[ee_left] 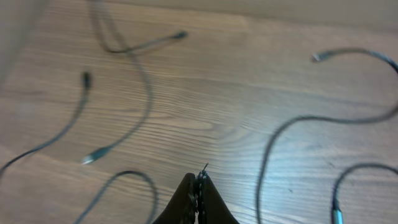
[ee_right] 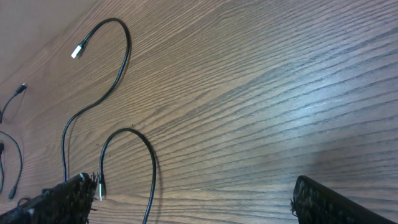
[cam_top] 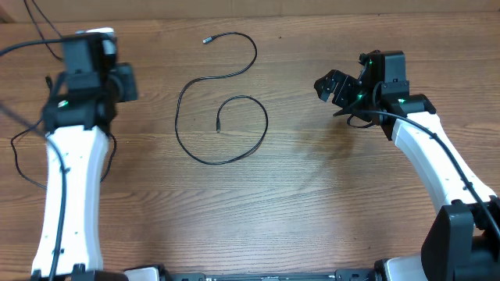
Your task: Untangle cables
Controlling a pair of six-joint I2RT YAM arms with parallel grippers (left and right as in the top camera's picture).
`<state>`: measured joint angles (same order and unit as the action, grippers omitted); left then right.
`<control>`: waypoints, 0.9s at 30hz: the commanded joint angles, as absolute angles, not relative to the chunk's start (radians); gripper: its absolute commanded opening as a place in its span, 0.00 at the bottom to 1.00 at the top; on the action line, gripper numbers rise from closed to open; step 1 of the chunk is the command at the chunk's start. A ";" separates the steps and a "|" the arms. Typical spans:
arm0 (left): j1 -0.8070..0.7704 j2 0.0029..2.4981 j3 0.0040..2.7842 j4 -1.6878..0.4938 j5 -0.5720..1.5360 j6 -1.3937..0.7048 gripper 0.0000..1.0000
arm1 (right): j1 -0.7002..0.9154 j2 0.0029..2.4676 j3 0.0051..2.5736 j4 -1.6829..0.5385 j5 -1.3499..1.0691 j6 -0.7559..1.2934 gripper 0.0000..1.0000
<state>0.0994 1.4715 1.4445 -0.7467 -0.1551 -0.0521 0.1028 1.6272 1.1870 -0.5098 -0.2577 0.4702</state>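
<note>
This looks like a robotics lab bench: a bare wood-grain tabletop (cam_top: 312, 211) carries a white-and-black left arm (cam_top: 74, 179) and right arm (cam_top: 437, 160) rising from its near edge, with thin black cables (cam_top: 223, 162) laid out between them.

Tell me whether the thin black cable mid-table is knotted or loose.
Loose: the thin black cable lies flat in one open spiral, never crossing itself in the overhead view.

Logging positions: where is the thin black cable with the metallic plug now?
In the overhead view, the thin black cable lies looped near centre, between the white left arm and right arm.
</note>
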 commanded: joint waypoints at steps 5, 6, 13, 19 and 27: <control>0.149 1.378 1.446 -0.730 -0.143 -0.063 0.04 | 0.102 1.608 1.187 -0.504 -0.255 0.463 1.00; 0.157 1.374 1.450 -0.724 -0.147 -0.064 0.04 | 0.102 1.608 1.187 -0.504 -0.255 0.463 1.00; 0.227 1.372 1.546 -0.688 -0.167 -0.067 0.04 | 0.102 1.608 1.187 -0.504 -0.255 0.463 1.00; 0.262 1.372 1.586 -0.633 -0.129 -0.110 0.04 | 0.102 1.608 1.187 -0.504 -0.255 0.463 1.00; 0.212 1.481 1.582 -0.765 0.187 0.002 0.45 | 0.102 1.608 1.187 -0.504 -0.255 0.463 1.00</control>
<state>0.2409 1.4151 1.5730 -0.7399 0.0521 -0.0612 0.1024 1.6272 1.1870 -0.5098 -0.2577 0.4702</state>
